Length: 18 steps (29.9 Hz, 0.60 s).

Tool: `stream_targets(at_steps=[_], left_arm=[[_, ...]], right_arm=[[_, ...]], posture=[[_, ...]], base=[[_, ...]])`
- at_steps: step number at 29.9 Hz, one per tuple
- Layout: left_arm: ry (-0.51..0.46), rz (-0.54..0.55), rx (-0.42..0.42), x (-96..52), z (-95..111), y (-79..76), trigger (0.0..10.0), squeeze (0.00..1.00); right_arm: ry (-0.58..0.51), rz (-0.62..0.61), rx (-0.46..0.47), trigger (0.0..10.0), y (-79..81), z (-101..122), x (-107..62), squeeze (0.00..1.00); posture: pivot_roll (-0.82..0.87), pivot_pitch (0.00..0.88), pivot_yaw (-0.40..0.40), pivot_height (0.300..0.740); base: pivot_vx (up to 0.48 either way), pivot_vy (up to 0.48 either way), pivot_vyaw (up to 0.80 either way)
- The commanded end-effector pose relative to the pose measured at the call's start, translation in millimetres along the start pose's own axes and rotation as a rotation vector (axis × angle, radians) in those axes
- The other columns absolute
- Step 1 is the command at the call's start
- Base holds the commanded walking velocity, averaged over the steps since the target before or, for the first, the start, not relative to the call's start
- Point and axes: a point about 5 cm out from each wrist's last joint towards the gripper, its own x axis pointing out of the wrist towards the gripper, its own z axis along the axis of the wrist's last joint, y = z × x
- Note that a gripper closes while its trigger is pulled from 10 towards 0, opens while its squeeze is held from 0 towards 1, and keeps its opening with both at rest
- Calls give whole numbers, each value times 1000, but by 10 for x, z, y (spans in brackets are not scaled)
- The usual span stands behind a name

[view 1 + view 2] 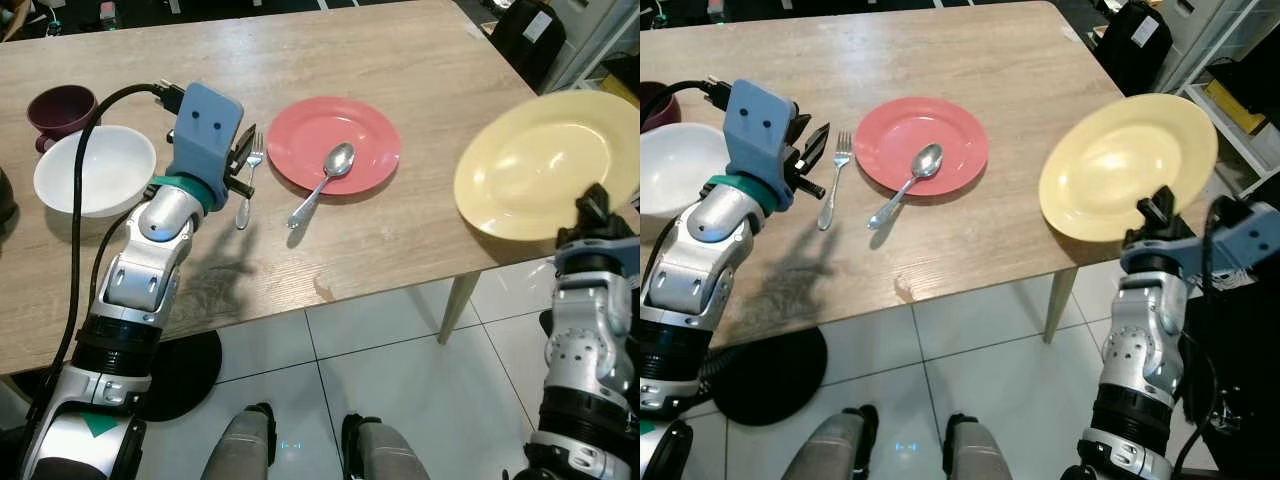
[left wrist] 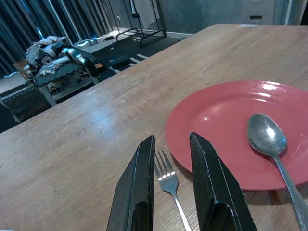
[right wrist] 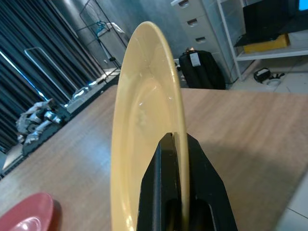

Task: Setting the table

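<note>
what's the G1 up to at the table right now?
Setting the table. The right gripper pinches the yellow plate by its rim, holding it tilted over the table's right edge. The left gripper, jaws open, hovers over the fork lying left of the red plate. A spoon rests on that plate. A white bowl and maroon cup sit further left.

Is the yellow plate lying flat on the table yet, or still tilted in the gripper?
Tilted. The right gripper pinches the yellow plate by its rim, held above the table corner.
</note>
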Motion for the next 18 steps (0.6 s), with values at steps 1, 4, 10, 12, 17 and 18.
stream_targets(at_steps=[1, 4, 10, 12, 17, 18], left_arm=[[7, -17, 10, 10, -26, -30, 10000, 0], [5, -20, 10, 22, -27, -44, 10000, 0], [2, -25, 2, 42, -28, -98, 10000, 0], [-3, -28, 3, 47, -25, -125, 10000, 0], [-43, -24, 25, 41, -9, -140, 10000, 0], [-77, -34, 34, 11, 6, -167, 10000, 0]], right_arm=[[-13, 0, -18, 10000, 1, 7, -34, 0], [-14, 4, -11, 10000, 33, 9, -36, 0], [-20, 5, 54, 10000, 94, 43, 14, 0], [9, 28, 194, 10000, 167, 23, 36, 0], [55, 97, 358, 10000, 345, -31, 21, 0], [86, 149, 429, 10000, 461, -58, 3, 0]], posture=[[140, 62, 53, 740], [140, 63, 51, 740], [140, 64, 43, 740], [138, 65, 40, 740], [139, 66, 32, 740], [142, 67, 23, 740]], base=[[0, 0, 0], [0, 0, 0], [0, 0, 0], [0, 0, 0], [0, 0, 0], [0, 0, 0]])
